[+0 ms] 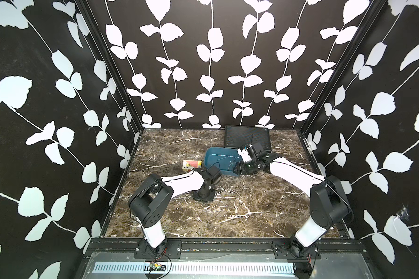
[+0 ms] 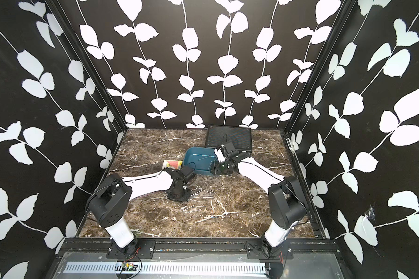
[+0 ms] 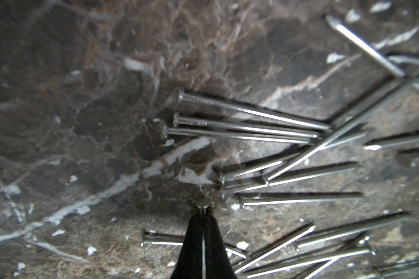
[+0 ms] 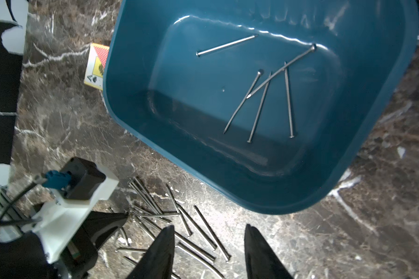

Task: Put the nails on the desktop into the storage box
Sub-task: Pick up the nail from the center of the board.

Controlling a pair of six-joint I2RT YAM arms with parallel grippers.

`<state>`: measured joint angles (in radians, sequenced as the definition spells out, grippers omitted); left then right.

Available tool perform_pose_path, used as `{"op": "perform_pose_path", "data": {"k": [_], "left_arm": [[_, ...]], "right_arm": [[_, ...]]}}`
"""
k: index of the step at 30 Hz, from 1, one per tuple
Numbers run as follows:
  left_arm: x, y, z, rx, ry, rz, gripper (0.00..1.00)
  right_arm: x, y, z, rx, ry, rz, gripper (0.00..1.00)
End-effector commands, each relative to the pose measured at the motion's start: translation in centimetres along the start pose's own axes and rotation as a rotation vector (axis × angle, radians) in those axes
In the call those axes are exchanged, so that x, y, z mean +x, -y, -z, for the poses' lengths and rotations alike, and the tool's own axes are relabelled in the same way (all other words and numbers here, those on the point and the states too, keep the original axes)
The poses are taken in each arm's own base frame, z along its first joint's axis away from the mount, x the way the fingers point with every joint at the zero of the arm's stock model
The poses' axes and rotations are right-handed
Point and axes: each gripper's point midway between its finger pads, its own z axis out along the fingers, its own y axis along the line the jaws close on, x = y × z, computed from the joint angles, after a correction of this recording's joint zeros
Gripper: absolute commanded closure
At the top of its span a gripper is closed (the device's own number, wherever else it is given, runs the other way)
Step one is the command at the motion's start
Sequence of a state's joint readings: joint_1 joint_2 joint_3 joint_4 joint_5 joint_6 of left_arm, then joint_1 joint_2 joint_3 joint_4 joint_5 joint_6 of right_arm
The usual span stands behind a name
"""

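- Nails (image 1: 224, 196) are the story here: a loose silver scatter on the brown marble desktop (image 1: 169, 145), lying between the two arms on the robot's side of the table.
- Next down in size, the blue storage box (image 1: 209, 158) sits farther back, past the scatter. Its near rim is close to the pile but not touching it. On its floor five nails (image 4: 259, 106) already rest, some crossing.
- Right gripper (image 4: 209, 241) hangs by the box's near corner, jaws standing apart with nothing between them.
- Left gripper (image 3: 202, 209) is down at the left end of the pile and is the closer arm by far. Its fingers are pressed together and a round head shows right at the tips, so I judge a single nail (image 3: 202, 202) is pinched there.
- From that gripper the box lies ahead and to the right, so the carry looks like a lift, then a swing that way.
- Loose nails beside it mostly run their long axes across the desktop, heads at the gripper's end. They are thin and shiny, and several overlap.
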<state>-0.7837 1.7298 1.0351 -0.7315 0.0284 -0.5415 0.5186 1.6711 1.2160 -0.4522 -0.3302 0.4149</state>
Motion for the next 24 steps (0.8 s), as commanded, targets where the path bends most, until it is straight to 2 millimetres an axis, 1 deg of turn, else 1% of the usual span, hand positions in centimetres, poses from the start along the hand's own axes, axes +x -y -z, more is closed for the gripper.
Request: {"op": "perform_pose_path", "data": {"k": [1, 2, 4, 9, 10, 11, 12, 14, 16, 18, 20, 23, 24], "left_arm": [[-0.9, 0.8, 0.0, 0.026, 0.022, -0.016, 1.0], [-1.0, 0.9, 0.4, 0.027, 0.03, -0.016, 1.0], [-1.3, 1.0, 1.1, 0.028, 0.043, -0.016, 1.0], [-1.9, 1.3, 3.4, 0.045, 0.079, -0.017, 1.0], [-2.1, 1.4, 4.1, 0.05, 0.09, -0.016, 1.0], [-2.1, 1.4, 4.8, 0.055, 0.1, -0.014, 1.0], [-2.2, 1.5, 5.5, 0.06, 0.113, -0.012, 1.0], [-2.5, 1.4, 7.2, 0.059, 0.145, -0.015, 1.0], [-3.2, 1.5, 9.2, 0.066, 0.184, -0.03, 1.0], [-4.5, 1.8, 11.4, 0.068, 0.221, -0.049, 1.0], [-6.4, 2.2, 13.4, 0.078, 0.256, -0.064, 1.0], [-9.9, 3.1, 15.5, 0.099, 0.3, -0.093, 1.0], [-10.9, 3.4, 15.9, 0.101, 0.309, -0.105, 1.0]], "right_arm": [[-0.7, -0.8, 1.0, -0.025, 0.045, 0.039, 0.36], [-0.9, -0.8, 1.2, -0.027, 0.058, 0.046, 0.33], [-1.4, -1.0, 1.6, -0.037, 0.078, 0.056, 0.3], [-2.1, -1.1, 2.1, -0.05, 0.106, 0.067, 0.3], [-2.2, -1.0, 2.1, -0.051, 0.109, 0.069, 0.29], [-2.8, -1.6, 3.4, -0.063, 0.143, 0.081, 0.29], [-3.0, -1.7, 3.7, -0.066, 0.153, 0.084, 0.29], [-3.4, -1.5, 4.5, -0.064, 0.171, 0.086, 0.29], [-3.7, -1.1, 5.2, -0.059, 0.189, 0.084, 0.29], [-3.9, -0.6, 6.0, -0.042, 0.203, 0.088, 0.29], [-3.9, -0.1, 6.7, -0.024, 0.214, 0.094, 0.29], [-3.8, 0.4, 7.5, -0.015, 0.228, 0.089, 0.29], [-3.7, 0.5, 7.7, -0.012, 0.232, 0.087, 0.29]]}}
